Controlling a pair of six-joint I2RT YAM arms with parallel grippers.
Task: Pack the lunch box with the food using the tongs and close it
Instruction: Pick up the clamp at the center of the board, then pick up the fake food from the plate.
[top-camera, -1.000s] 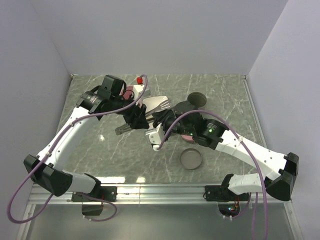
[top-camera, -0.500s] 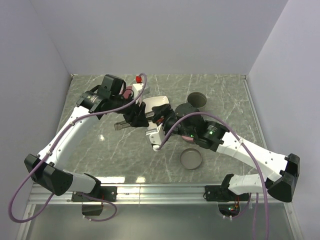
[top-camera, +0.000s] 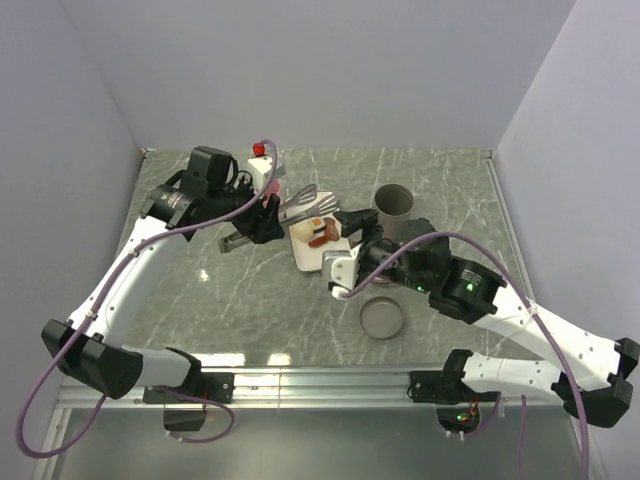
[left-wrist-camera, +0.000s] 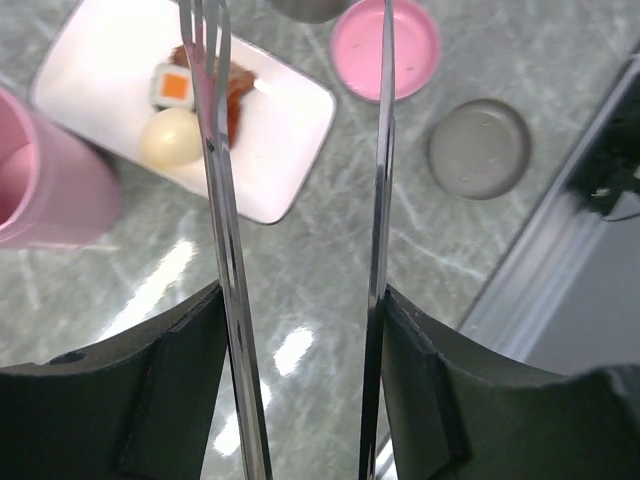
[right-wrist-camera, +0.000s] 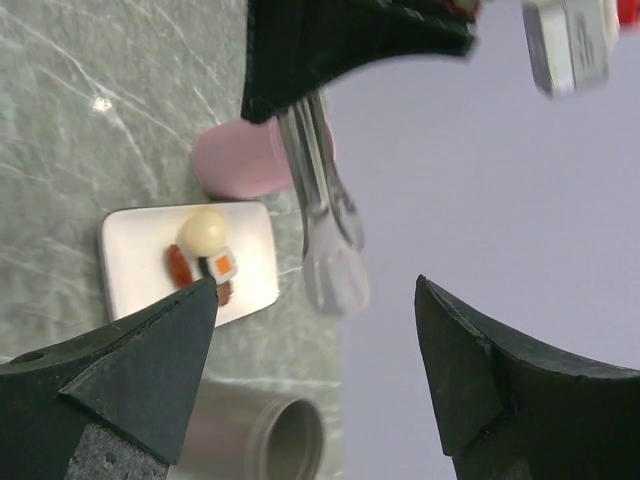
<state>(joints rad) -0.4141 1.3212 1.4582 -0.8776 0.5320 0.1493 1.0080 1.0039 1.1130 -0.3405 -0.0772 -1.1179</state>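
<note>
Marble counter (top-camera: 200, 290): left jaws gripping tongs (left-wrist-camera: 222, 230), tips near food (left-wrist-camera: 172, 135) on white tray (left-wrist-camera: 290, 140); right jaws released, empty.

The left gripper (left-wrist-camera: 300, 300) clamps the tongs (left-wrist-camera: 222, 240) between its fingers. Just to its right, the right gripper (right-wrist-camera: 315, 290) gapes wide, empty.

Lab test cell: plain white walls (top-camera: 320, 70), marbled tabletop (top-camera: 200, 300)

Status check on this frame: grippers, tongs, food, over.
Left gripper shut on tongs. Right gripper open, empty. Food: four pieces on white tray. Pink cup beside tray.
</note>
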